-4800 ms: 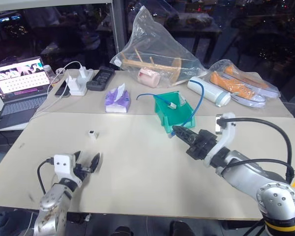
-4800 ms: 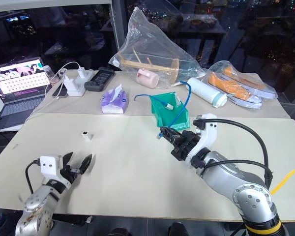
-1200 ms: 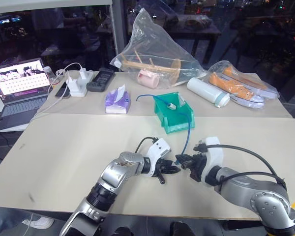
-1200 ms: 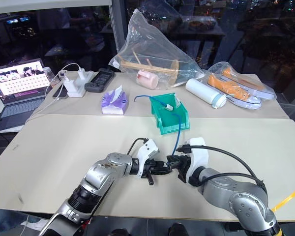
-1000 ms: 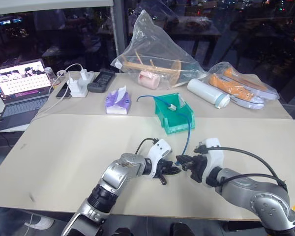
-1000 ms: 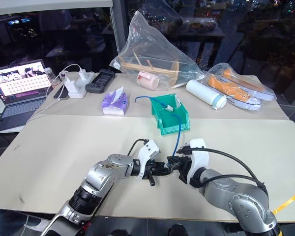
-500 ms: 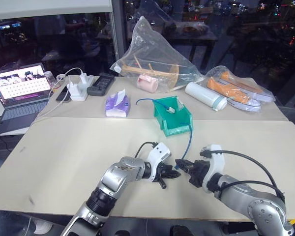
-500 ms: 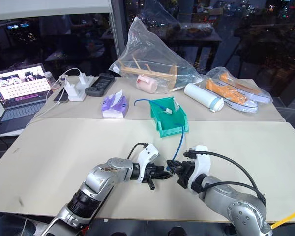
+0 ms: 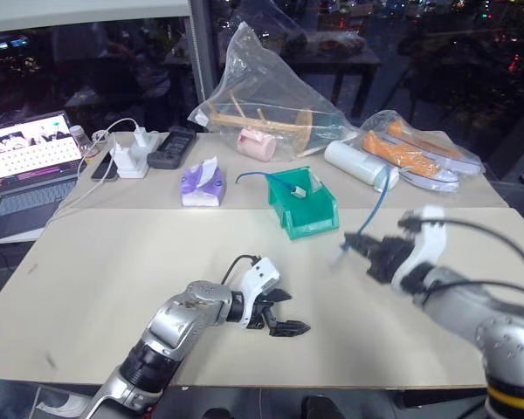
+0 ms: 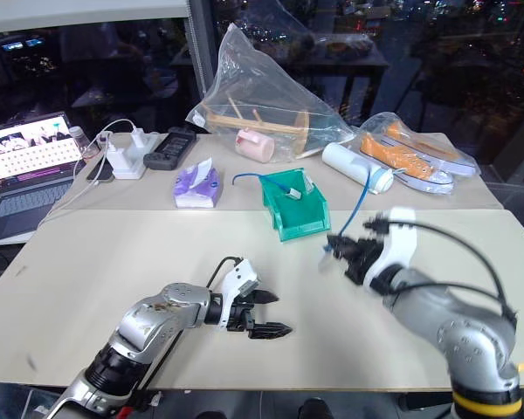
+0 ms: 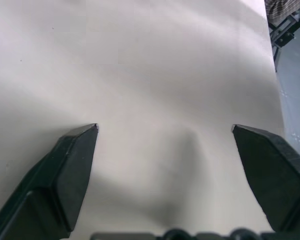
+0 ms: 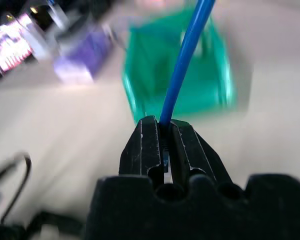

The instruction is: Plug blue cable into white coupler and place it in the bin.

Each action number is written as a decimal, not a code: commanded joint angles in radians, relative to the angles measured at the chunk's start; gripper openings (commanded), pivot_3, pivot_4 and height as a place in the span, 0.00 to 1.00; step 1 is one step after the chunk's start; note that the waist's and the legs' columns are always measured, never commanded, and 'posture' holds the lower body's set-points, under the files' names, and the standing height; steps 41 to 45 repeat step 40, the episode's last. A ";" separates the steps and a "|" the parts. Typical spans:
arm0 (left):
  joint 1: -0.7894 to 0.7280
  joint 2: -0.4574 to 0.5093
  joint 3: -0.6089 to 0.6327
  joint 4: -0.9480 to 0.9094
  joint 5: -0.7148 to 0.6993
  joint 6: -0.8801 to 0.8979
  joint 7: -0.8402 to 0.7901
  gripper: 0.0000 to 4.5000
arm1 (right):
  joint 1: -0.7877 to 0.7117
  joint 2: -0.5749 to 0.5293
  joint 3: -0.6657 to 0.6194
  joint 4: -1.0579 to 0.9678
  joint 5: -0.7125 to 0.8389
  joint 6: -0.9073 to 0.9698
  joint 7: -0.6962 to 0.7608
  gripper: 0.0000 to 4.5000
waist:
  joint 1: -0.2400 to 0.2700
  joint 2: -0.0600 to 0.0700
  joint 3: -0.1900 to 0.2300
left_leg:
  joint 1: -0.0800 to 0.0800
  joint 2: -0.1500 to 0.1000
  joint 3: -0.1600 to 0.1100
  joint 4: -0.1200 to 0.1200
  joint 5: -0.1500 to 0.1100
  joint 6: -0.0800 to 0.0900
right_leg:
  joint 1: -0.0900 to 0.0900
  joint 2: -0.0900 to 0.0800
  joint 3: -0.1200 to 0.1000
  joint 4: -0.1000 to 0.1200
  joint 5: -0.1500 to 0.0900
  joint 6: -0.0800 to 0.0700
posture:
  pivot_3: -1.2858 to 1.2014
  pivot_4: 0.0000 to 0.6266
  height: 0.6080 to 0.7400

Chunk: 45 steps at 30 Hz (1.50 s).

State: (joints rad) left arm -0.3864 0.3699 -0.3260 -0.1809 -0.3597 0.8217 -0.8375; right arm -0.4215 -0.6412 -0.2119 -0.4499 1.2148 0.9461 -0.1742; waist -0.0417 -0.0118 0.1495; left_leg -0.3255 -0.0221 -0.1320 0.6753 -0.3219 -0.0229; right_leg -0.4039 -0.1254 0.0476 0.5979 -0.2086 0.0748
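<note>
left gripper (image 9: 288, 321) just let go, jaws wide, nothing in them | right gripper (image 9: 361, 247) lifted, clamped on thin light-blue network cable (image 9: 377, 202), tiny white plastic coupler (image 9: 346, 249) at its tip | looks plugged; teal plastic bin (image 9: 319, 223) just left, drop-in's next

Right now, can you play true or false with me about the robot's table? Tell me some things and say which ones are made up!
1. The right gripper is pinching the blue cable. True.
2. The left gripper is squeezed shut on a white block. False: its fingers are wide apart with nothing between them.
3. The bin is green and sits on the table. True.
4. The purple tissue pack is inside the bin. False: it sits on the table beside the bin, on the laptop's side.
5. The orange shoes are in a clear bag. True.
</note>
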 commanded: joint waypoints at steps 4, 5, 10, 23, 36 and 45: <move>-0.038 -0.081 0.157 0.094 0.078 -0.172 0.227 0.99 | -0.391 0.058 0.230 0.491 -0.367 -0.137 0.306 0.00 | -0.003 0.001 0.004 | -0.001 0.000 0.000 0.000 0.000 0.000 | 0.000 0.001 0.000 0.000 0.000 0.000 | 0.52 0.24 1.00; -0.045 -0.102 0.173 0.102 0.089 -0.195 0.261 0.99 | -0.439 0.074 0.266 0.574 -0.429 -0.175 0.361 0.00 | -0.003 0.001 0.005 | -0.001 0.000 0.000 0.001 0.000 0.000 | -0.001 0.001 0.000 -0.001 0.001 0.000 | 0.52 0.24 1.00; -0.036 -0.148 0.231 0.069 0.083 -0.220 0.331 0.99 | -0.589 0.178 0.315 0.942 -0.632 -0.367 0.528 0.00 | -0.002 0.001 0.005 | -0.020 0.000 -0.001 0.002 0.008 -0.014 | -0.020 0.000 -0.001 0.005 0.003 0.000 | 0.52 0.24 1.00; -0.035 -0.117 0.260 0.109 0.197 -0.303 0.480 1.00 | -0.618 0.237 0.155 0.856 -0.713 -0.367 0.583 0.71 | -0.004 0.002 0.005 | -0.032 -0.005 0.005 0.003 0.010 -0.018 | -0.039 -0.009 -0.005 0.012 0.005 0.000 | 0.52 0.24 1.00; 0.009 0.037 0.438 0.137 0.063 -0.381 0.283 1.00 | 0.189 -0.020 -0.190 -0.006 -0.633 -0.235 0.649 0.99 | 0.019 0.001 0.005 | -0.030 -0.005 0.005 0.004 0.008 -0.016 | -0.035 -0.009 -0.006 0.012 0.007 0.001 | 0.52 0.24 1.00; 0.047 0.036 0.439 0.133 0.041 -0.381 0.254 1.00 | 0.302 0.064 -0.197 -0.001 -0.748 -0.397 0.563 0.99 | 0.004 0.001 0.005 | -0.027 -0.005 0.009 0.005 0.008 -0.015 | -0.035 -0.009 -0.002 0.013 0.008 0.001 | 0.52 0.24 1.00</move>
